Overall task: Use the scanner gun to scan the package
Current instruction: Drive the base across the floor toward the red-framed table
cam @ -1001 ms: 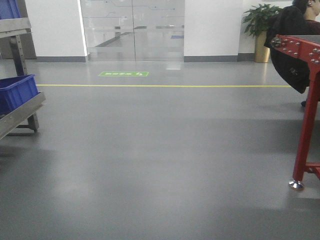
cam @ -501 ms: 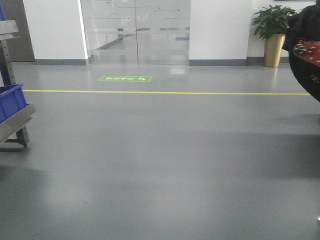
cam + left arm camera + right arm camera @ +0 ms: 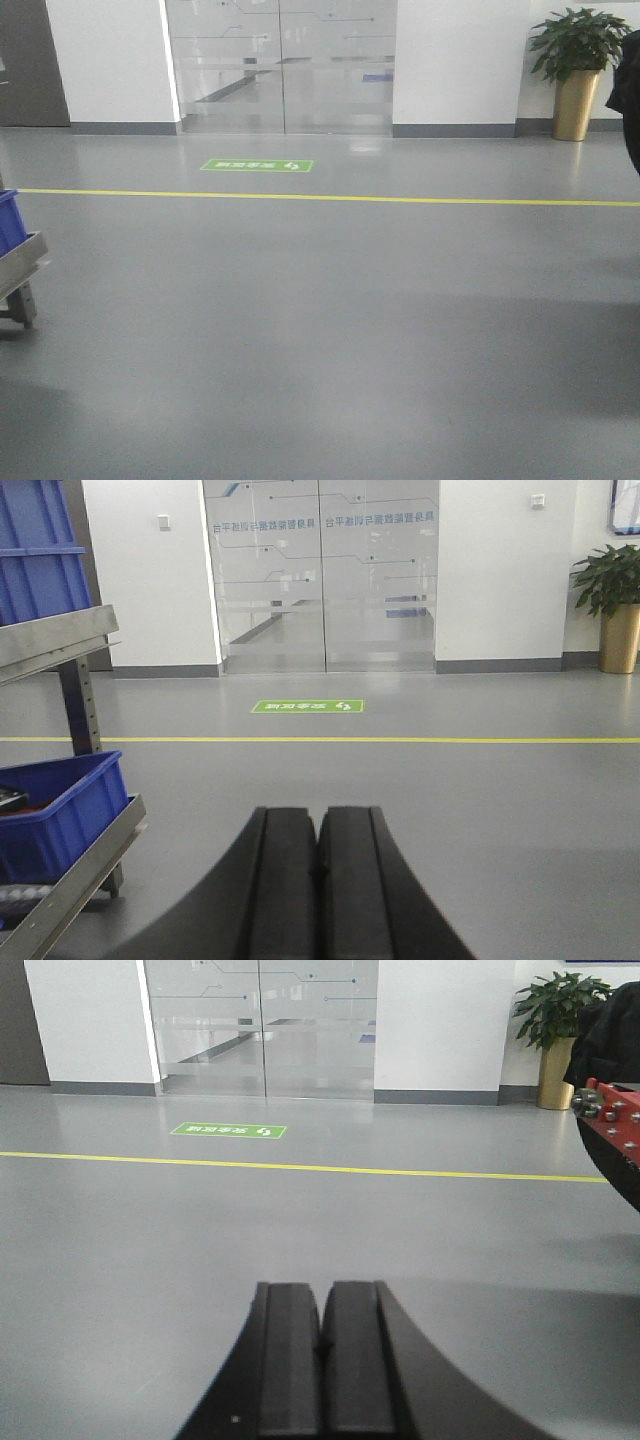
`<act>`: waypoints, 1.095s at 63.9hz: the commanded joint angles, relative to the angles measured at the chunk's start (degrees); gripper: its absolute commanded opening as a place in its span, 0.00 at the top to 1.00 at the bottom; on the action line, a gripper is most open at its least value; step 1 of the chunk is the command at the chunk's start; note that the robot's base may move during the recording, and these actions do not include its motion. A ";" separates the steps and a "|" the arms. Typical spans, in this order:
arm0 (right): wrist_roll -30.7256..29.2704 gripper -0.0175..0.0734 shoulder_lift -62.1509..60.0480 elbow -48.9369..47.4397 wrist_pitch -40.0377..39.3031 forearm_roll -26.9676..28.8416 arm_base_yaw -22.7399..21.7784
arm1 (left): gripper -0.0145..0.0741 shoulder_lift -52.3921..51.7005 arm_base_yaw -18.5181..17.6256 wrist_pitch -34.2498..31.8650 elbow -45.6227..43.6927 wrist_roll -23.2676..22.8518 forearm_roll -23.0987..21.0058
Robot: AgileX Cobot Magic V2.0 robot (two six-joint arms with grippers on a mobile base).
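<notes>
Floor (image 3: pixel 330 330): grey, glossy, fills most of every view.

Wall (image 3: pixel 455 60): white with a grey skirting, at the far side.

Glass doors (image 3: pixel 285 65): frosted bands, set in the far wall, centre-left in the front view.

Rack (image 3: pixel 60 645): metal, slanted shelves, at the left edge of the left wrist view. A blue bin (image 3: pixel 60 815) sits on the near lower shelf, and a second blue bin (image 3: pixel 40 540) stands above it. In the front view only a corner of the rack and bin shows, at the left edge.

Yellow line (image 3: pixel 330 198): runs left to right across the floor, nearer than the doors.

Plant (image 3: pixel 578 45): in a gold pot (image 3: pixel 575 110), far right, against the wall.

Dark coat (image 3: pixel 605 1030): at the right edge of the right wrist view, just above a red frame (image 3: pixel 610 1110) with bolt heads. It is too cropped to tell more.

Green sign (image 3: pixel 258 165): flat on the floor between the doors and the line.

Left gripper (image 3: pixel 318 825): black fingers pressed together along their length, nothing between them, pointing out over the floor.

Right gripper (image 3: pixel 323 1305): the same, fingers touching, holding nothing, over bare floor.

Package, scanner: neither shows in any view, so their place cannot be told.
</notes>
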 commanded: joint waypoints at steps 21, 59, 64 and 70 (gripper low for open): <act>0.00 0.98 -0.22 0.02 -1.25 -0.41 0.19 | 0.96 -0.24 -0.16 -1.00 -0.20 -0.47 -0.04; 0.00 0.98 -0.22 0.02 -1.25 -0.41 0.19 | 0.96 -0.24 -0.16 -1.00 -0.20 -0.47 -0.04; 0.00 0.98 -0.22 0.02 -1.25 -0.41 0.19 | 0.96 -0.24 -0.16 -1.00 -0.20 -0.47 -0.04; 0.00 0.98 -0.22 0.02 -1.25 -0.41 0.19 | 0.96 -0.24 -0.16 -1.00 -0.20 -0.47 -0.04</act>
